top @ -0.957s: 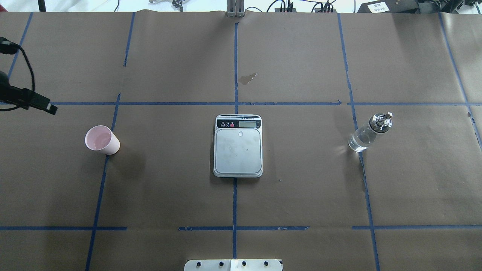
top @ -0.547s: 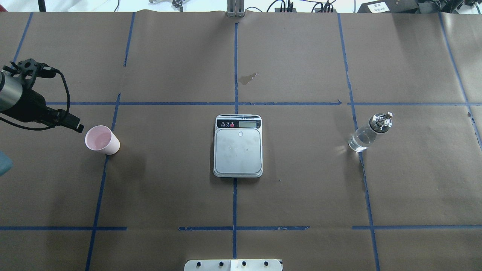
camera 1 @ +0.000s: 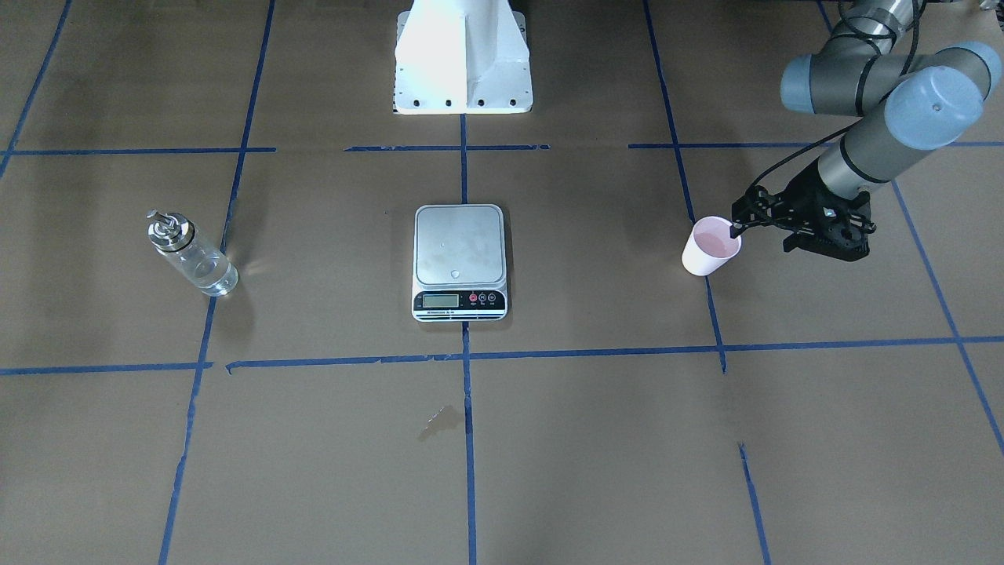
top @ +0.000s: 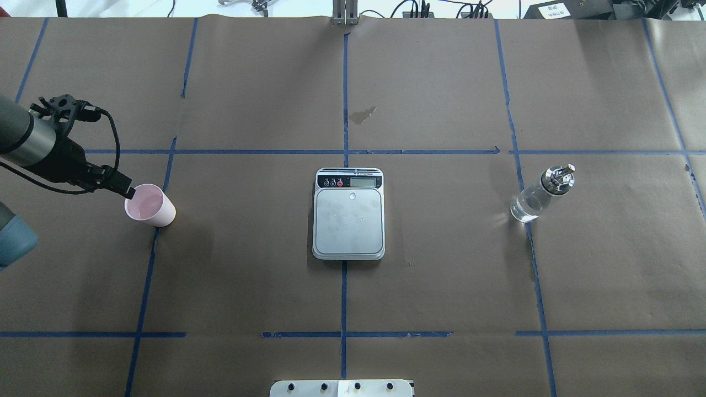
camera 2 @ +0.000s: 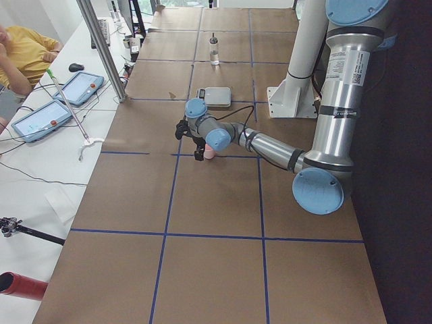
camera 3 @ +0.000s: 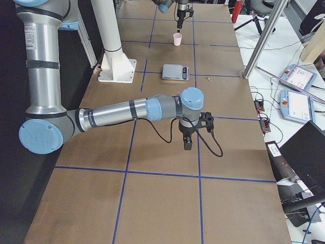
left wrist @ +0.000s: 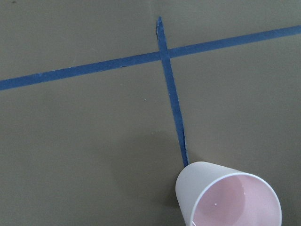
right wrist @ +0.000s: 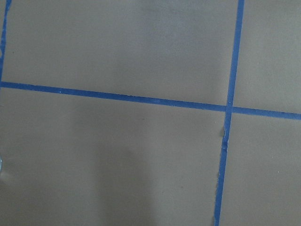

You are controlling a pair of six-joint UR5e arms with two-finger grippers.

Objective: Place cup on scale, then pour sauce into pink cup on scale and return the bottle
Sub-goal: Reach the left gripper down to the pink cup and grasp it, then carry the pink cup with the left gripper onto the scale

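Observation:
The pale pink cup (top: 150, 207) stands upright on the brown paper at the table's left; it also shows in the front view (camera 1: 710, 249) and the left wrist view (left wrist: 230, 197). My left gripper (top: 130, 193) hangs at the cup's outer rim (camera 1: 734, 228), its fingers still wide open and holding nothing. The scale (top: 348, 220) sits at the table's middle with a bare platform. The glass bottle (top: 538, 197) with clear sauce stands at the right. My right gripper (camera 3: 187, 146) shows only in the right side view, high over bare paper; it is open.
Blue tape lines cross the brown paper. A small wet stain (top: 362, 114) lies beyond the scale. The white robot base (camera 1: 463, 55) stands at the near edge. A metal post (camera 3: 261, 38) and operator tablets (camera 3: 297, 76) are off the far side.
My left arm has moved in from the left edge toward the cup, and its tip now reaches the cup's rim. The cup, scale and bottle have not moved.

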